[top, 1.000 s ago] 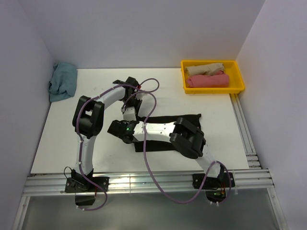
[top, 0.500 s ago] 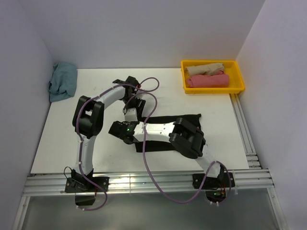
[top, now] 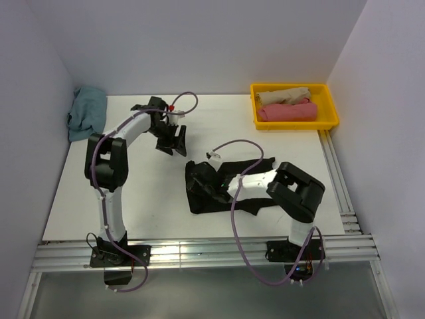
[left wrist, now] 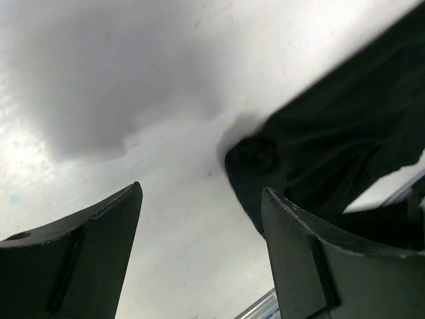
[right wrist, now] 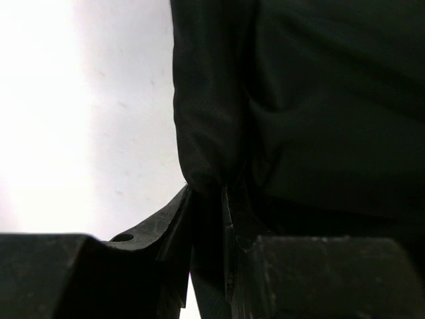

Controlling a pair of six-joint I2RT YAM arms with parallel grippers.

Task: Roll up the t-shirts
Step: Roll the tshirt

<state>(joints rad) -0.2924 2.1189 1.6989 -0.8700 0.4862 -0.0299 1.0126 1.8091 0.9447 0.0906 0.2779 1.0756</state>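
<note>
Top view first: the black t-shirt (top: 202, 201) lies crumpled on the white table (top: 153, 199), roughly in the middle and toward the near edge. The right hand (top: 199, 176) is down on its left end. The left hand (top: 171, 137) hangs over bare table, further back and to the left, apart from the cloth, with its fingers spread. A dusty-blue t-shirt (top: 87, 113) sits bunched in the far left corner. Far right, a yellow bin (top: 292, 125) holds a rolled beige t-shirt (top: 284, 96) with a rolled pink t-shirt (top: 287, 111) just in front of it.

Left wrist view: both fingers (left wrist: 80, 266) are wide apart with nothing between them, only table below (the black shirt fills the upper right of the view).

Right wrist view: the fingers (right wrist: 166, 232) are nearly pressed together, pinching a fold at the black shirt's edge, with the rest of the cloth spreading away to the right.
</note>
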